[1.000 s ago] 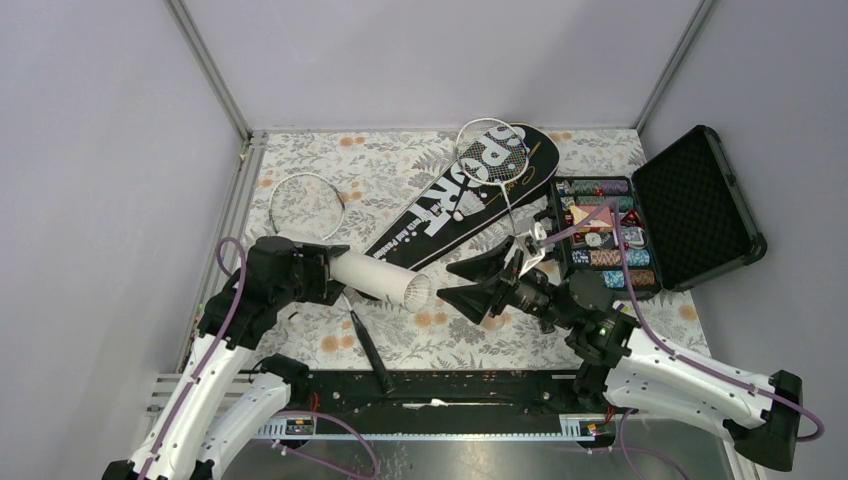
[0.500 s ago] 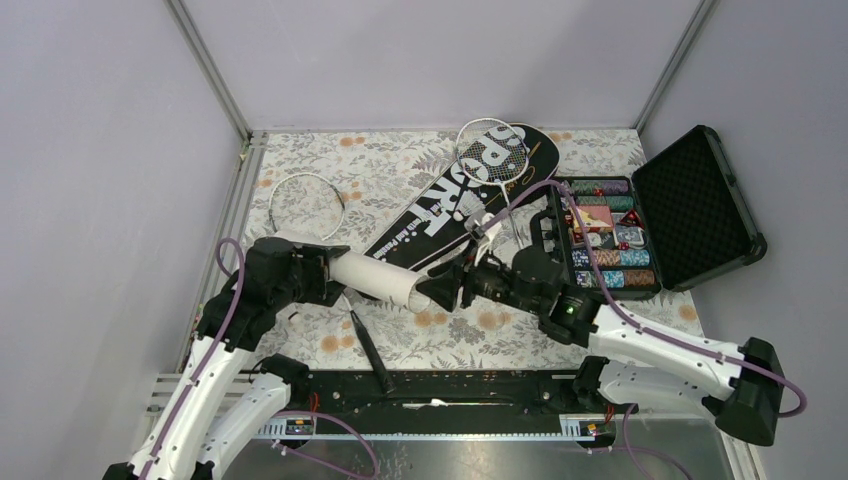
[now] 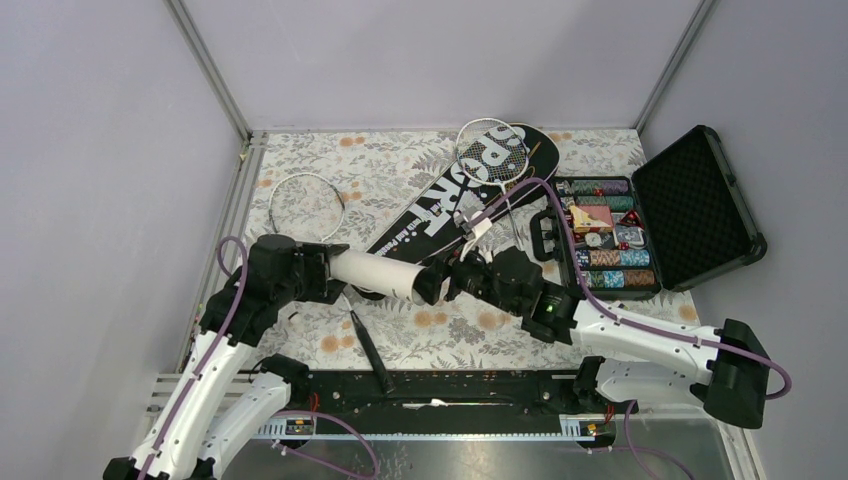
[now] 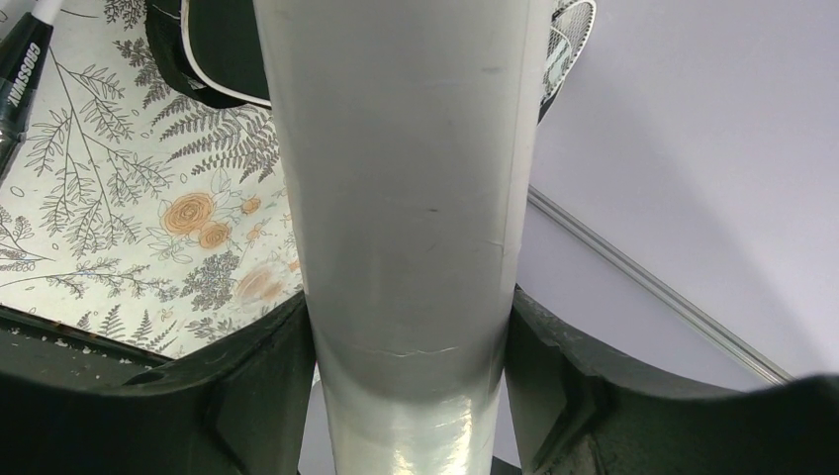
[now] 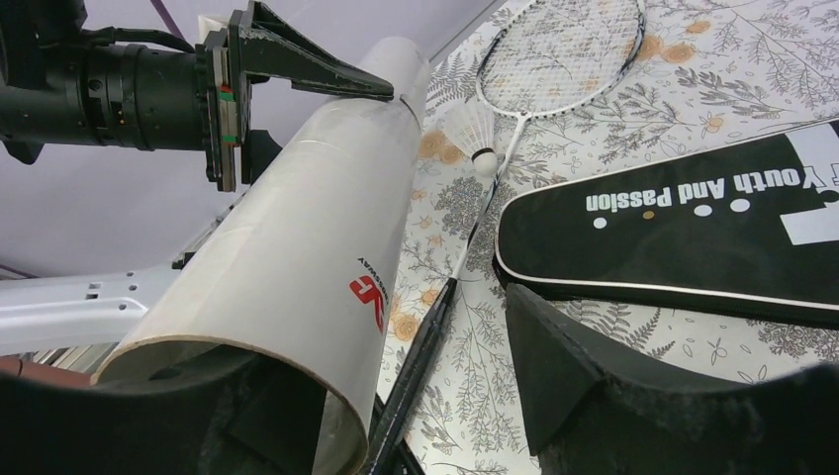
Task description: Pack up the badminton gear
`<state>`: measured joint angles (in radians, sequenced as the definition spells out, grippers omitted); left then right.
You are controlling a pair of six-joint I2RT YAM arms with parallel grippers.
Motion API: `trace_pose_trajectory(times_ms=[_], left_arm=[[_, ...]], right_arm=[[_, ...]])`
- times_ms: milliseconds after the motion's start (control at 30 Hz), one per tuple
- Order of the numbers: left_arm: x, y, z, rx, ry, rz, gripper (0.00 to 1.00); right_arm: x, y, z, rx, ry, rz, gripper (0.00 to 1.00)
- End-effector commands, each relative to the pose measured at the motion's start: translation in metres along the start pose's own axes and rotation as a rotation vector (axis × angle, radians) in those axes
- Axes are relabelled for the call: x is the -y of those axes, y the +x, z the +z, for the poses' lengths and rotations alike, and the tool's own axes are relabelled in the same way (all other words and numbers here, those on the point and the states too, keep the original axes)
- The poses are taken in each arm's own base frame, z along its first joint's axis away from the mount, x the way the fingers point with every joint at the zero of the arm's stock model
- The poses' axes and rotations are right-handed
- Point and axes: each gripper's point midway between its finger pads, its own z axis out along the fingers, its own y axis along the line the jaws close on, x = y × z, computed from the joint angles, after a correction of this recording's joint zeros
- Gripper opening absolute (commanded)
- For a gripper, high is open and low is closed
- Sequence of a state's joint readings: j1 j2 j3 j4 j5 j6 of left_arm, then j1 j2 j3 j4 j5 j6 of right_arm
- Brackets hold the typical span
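White cardboard tube is held off the tabletop over its near-left part, lying roughly level with the open end pointed right. Left gripper is clamped on the tube's left end, with fingers pressed against both sides. Right gripper is set at the open end with jaws apart. The rim is seen against one finger, with a clear gap to the other finger. Racket bag is laid diagonally from centre toward the far edge. One racket is rested head-first on the bag's far end. Second racket is laid along the left side, handle at the near edge. Shuttlecock is seen on the tabletop just beside that racket's shaft. Open poker chip case is placed at the right edge.
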<state>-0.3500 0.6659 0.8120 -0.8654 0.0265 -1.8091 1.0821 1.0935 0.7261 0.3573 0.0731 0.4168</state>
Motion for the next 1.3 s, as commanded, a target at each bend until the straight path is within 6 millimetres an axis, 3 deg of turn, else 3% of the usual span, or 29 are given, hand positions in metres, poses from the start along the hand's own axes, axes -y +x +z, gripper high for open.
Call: trace_pose_trajectory(times_ms=[0, 300, 467, 567, 667, 800, 1033, 1267], left_arm=[[0.026, 0.004, -0.014, -0.007, 0.107, 0.007, 0.31], [0.003, -0.027, -0.011, 0.148, 0.072, 0.062, 0.31], [-0.028, -0.039, -0.008, 0.179, 0.023, 0.095, 0.31], [-0.045, -0.035, -0.003, 0.143, -0.001, 0.087, 0.3], [-0.057, -0.033, 0.005, 0.119, -0.025, 0.116, 0.31], [-0.062, -0.033, 0.007, 0.115, -0.045, 0.183, 0.31], [-0.065, -0.03, 0.004, 0.092, -0.047, 0.237, 0.31], [-0.083, -0.025, 0.011, 0.044, -0.1, 0.201, 0.29]], right_arm=[[-0.009, -0.024, -0.011, 0.093, -0.022, 0.016, 0.7], [0.013, -0.013, -0.068, 0.075, 0.054, 0.037, 0.69], [0.074, 0.005, -0.096, 0.022, 0.346, -0.059, 0.71], [0.106, 0.013, -0.104, -0.038, 0.497, -0.168, 0.76], [0.134, 0.021, -0.104, -0.106, 0.589, -0.186, 0.76], [0.176, 0.024, -0.101, -0.176, 0.639, -0.056, 0.71], [0.222, 0.034, -0.08, -0.321, 0.553, 0.099, 0.57], [0.274, 0.032, -0.074, -0.355, 0.6, 0.275, 0.6]])
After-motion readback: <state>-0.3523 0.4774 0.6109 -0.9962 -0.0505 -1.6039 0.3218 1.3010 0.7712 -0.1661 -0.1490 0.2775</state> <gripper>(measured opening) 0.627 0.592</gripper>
